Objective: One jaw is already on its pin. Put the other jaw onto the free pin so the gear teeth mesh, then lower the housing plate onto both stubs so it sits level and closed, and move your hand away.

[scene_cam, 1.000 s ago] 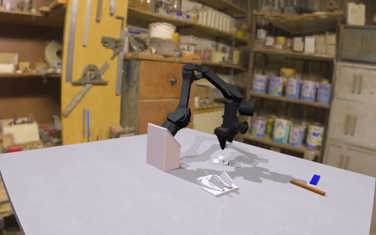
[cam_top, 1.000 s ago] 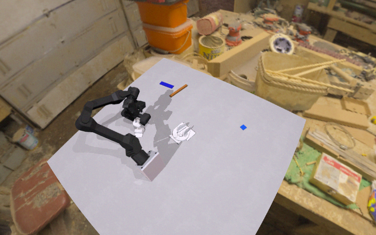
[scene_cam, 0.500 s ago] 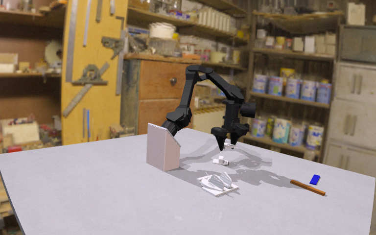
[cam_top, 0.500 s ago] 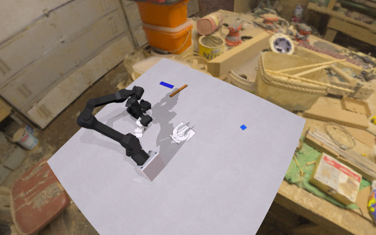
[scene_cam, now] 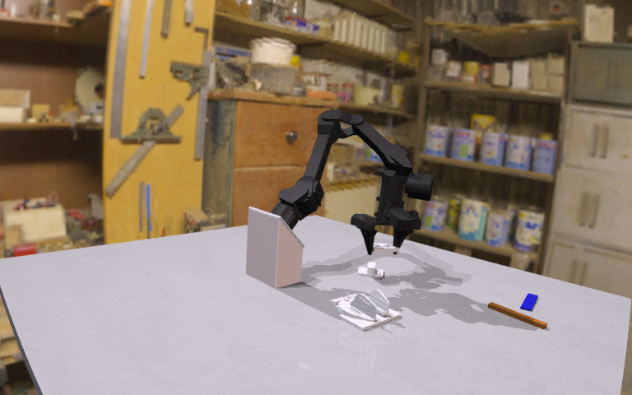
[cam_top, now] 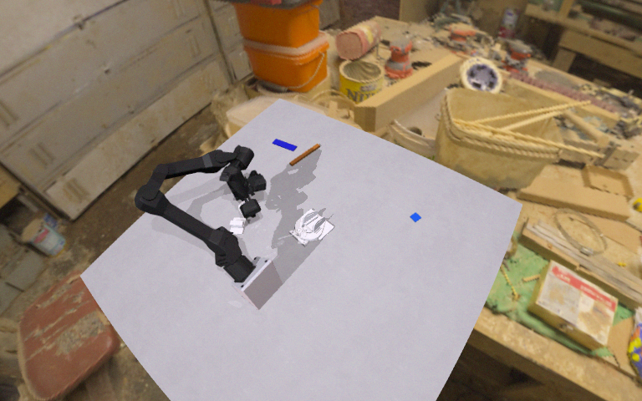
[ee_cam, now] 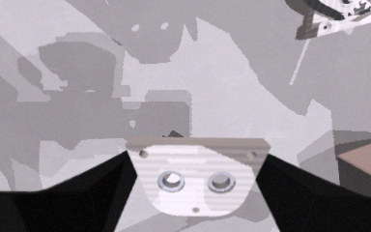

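My gripper (scene_cam: 383, 252) (ee_cam: 195, 152) is shut on the white housing plate (scene_cam: 384, 247) (ee_cam: 195, 197), holding it above the table. The plate's two ringed holes face the wrist camera. In the top view the hand mostly hides the plate. The white base (cam_top: 329, 227) (scene_cam: 365, 324) (ee_cam: 315, 28) lies on the table, away from the held plate. Two upright, fin-like pale pieces, one (scene_cam: 363, 307) beside the other (scene_cam: 380, 300), stand on the base. The pins, stubs and gear teeth are too small to tell, so I cannot see whether the teeth mesh.
A small white blocky piece (cam_top: 236, 225) (scene_cam: 371, 271) lies on the table near the hand. A brown stick (cam_top: 304, 154) (scene_cam: 517, 315) and a blue strip (cam_top: 284, 144) (scene_cam: 529, 302) lie farther off. A blue square (cam_top: 415, 216) lies beyond the base. The arm's pale mount (cam_top: 261, 286) (scene_cam: 275, 251) stands nearby.
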You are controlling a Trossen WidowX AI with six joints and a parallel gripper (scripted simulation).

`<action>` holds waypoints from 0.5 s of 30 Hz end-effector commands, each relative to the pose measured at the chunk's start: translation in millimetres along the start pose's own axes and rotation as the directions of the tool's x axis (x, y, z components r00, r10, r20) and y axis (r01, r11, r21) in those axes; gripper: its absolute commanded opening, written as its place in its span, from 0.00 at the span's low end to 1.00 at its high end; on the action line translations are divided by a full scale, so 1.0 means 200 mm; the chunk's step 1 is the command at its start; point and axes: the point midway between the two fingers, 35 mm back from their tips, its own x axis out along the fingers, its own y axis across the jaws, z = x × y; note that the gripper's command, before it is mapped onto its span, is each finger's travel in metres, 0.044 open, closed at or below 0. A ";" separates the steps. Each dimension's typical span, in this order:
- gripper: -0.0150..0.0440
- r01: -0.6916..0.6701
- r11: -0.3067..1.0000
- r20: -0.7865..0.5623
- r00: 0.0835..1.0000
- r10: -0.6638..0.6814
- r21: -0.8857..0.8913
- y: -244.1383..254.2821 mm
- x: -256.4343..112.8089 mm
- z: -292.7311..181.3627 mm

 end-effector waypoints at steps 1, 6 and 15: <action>0.85 0.004 0.994 -0.005 1.000 -0.003 0.106 -0.01 0.01 0.03; 0.85 0.008 0.978 -0.004 1.000 -0.007 0.208 -0.03 0.01 0.07; 0.85 0.013 0.922 -0.003 1.000 -0.013 0.386 -0.07 0.02 0.12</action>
